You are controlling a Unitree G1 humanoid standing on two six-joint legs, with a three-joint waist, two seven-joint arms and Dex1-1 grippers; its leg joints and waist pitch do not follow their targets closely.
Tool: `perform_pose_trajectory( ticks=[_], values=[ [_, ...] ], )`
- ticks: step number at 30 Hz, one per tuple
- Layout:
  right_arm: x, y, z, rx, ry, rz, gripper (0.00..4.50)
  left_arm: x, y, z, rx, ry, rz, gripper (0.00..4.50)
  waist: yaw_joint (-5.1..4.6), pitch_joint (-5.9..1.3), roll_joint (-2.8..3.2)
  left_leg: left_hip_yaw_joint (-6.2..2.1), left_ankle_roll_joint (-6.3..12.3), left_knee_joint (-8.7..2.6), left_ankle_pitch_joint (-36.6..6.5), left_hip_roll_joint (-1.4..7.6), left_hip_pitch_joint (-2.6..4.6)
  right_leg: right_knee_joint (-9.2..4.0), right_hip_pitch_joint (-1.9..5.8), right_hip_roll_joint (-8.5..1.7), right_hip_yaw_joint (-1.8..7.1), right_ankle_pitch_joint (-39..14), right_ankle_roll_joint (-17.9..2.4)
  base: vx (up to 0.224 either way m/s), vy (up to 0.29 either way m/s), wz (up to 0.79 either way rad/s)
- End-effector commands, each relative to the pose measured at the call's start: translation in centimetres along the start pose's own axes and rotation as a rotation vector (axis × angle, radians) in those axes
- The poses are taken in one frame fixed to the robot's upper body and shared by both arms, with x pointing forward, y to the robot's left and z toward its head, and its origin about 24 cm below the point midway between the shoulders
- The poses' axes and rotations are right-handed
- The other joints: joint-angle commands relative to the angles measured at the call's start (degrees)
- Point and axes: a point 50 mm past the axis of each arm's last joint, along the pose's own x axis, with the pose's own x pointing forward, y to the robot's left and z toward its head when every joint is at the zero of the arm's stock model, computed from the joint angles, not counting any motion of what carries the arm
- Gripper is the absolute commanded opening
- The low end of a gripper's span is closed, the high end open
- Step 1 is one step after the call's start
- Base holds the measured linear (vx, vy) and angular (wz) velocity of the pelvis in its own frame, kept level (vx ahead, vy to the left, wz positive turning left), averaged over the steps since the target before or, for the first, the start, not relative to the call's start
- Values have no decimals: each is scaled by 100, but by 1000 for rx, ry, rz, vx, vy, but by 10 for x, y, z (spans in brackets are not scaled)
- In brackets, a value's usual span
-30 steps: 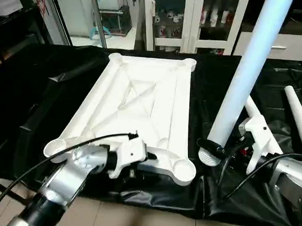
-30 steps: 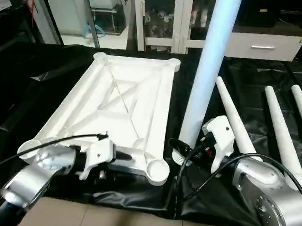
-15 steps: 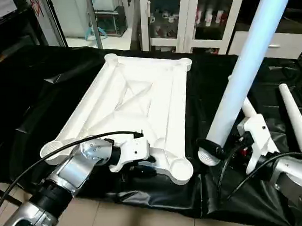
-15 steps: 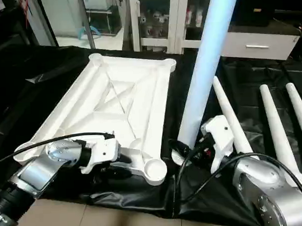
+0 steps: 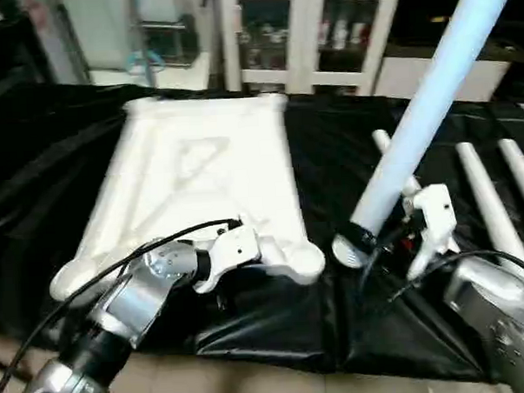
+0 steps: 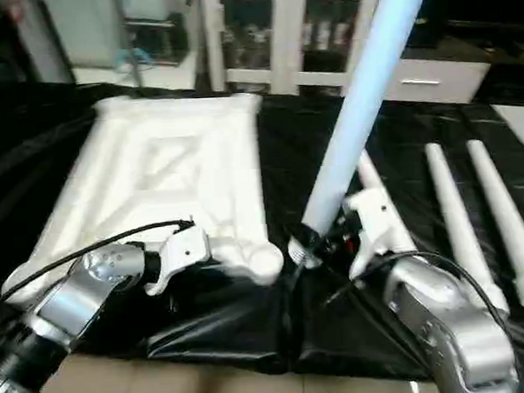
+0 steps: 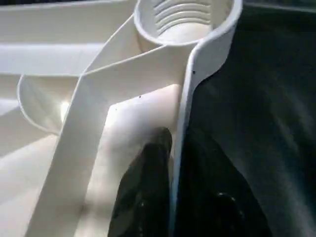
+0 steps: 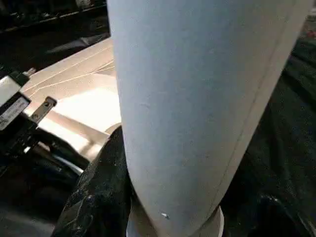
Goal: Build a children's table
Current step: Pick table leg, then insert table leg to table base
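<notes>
The left gripper (image 7: 173, 182) pinches the tabletop's (image 5: 200, 177) rim beside an empty corner socket (image 7: 183, 19). The right gripper (image 5: 368, 244) grasps an upright leg (image 5: 420, 120).

Our left forearm (image 5: 127, 302): silver cylinder, black band, black cable (image 5: 117, 265) looping over, white wrist housing. Our right forearm (image 6: 441, 319): silver, rounded, white housing, black cable. Black fingers (image 7: 145, 197) on both grippers.

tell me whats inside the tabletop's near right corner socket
In the left wrist view the socket shows ridged threads on its inner wall and holds no leg. Its floor is partly visible, smooth and pale.
</notes>
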Motion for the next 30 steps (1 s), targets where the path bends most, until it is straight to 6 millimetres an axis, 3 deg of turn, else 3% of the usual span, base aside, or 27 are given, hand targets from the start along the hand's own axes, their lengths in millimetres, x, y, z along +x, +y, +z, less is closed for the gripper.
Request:
perform_pose_trajectory(
  ticks=[1,5,7,8,11,12,13,15,17,20,23,30],
  values=[
    [3,0,4,-10,-21,-7,189,-2,-3,-15,-72,57,43,37,70,-293,-98,-270,20,-561,-1409,615,61,-510,168,-610,253,-1652,-1075,0,0,0],
    [11,1,9,23,-38,4,189,0,-11,-1,-32,-12,0,20,107,-326,-115,-229,246,-527,-906,607,66,-451,196,-588,240,-829,-1274,0,0,0],
    [19,3,26,23,-62,60,189,-9,-11,20,40,-86,-46,16,144,-350,-77,-233,320,-512,-700,605,64,-406,213,-576,226,-550,-1329,0,0,0],
    [19,3,26,23,-62,61,189,-9,-10,20,41,-87,-47,11,132,-361,-87,-238,344,-510,-600,600,52,-385,227,-571,217,-431,-1347,0,0,0],
    [24,0,38,28,-105,111,189,-14,-4,30,45,-110,-56,1,155,-364,-69,-210,396,-481,-450,603,74,-355,198,-563,209,-150,-1440,0,0,0],
    [26,-1,40,32,-120,128,189,-14,-3,31,39,-117,-61,0,195,-358,-66,-187,397,-471,-506,606,76,-364,196,-579,212,-189,-1495,0,0,0],
    [26,-3,39,20,-116,147,189,-11,-2,31,47,-121,-62,0,193,-356,-188,-168,414,-481,-508,613,75,-379,205,-575,206,-211,-1495,0,0,0],
    [30,-6,25,18,-81,152,189,-2,-6,22,52,-109,-70,0,247,-346,-133,-164,384,-477,-547,625,81,-389,185,-588,209,-382,-1483,0,0,0],
    [33,-4,24,59,-76,168,189,0,-6,21,34,-104,-70,0,274,-344,-133,-164,338,-491,-604,630,88,-385,197,-591,216,-446,-1465,0,0,0],
    [37,0,22,63,-41,216,189,2,-5,23,22,-109,-66,0,303,-339,-184,-154,302,-497,-671,626,93,-399,193,-590,219,-661,-1412,0,0,0],
    [40,0,17,58,-1,235,189,4,-1,23,28,-100,-44,0,314,-334,-177,-134,251,-502,-749,633,98,-424,177,-587,226,-886,-1326,0,0,0],
    [49,3,-2,63,78,291,189,5,-1,25,34,-100,-77,0,335,-353,-198,-119,307,-484,-577,635,82,-401,175,-594,219,-711,-1349,0,0,0]
  ],
)
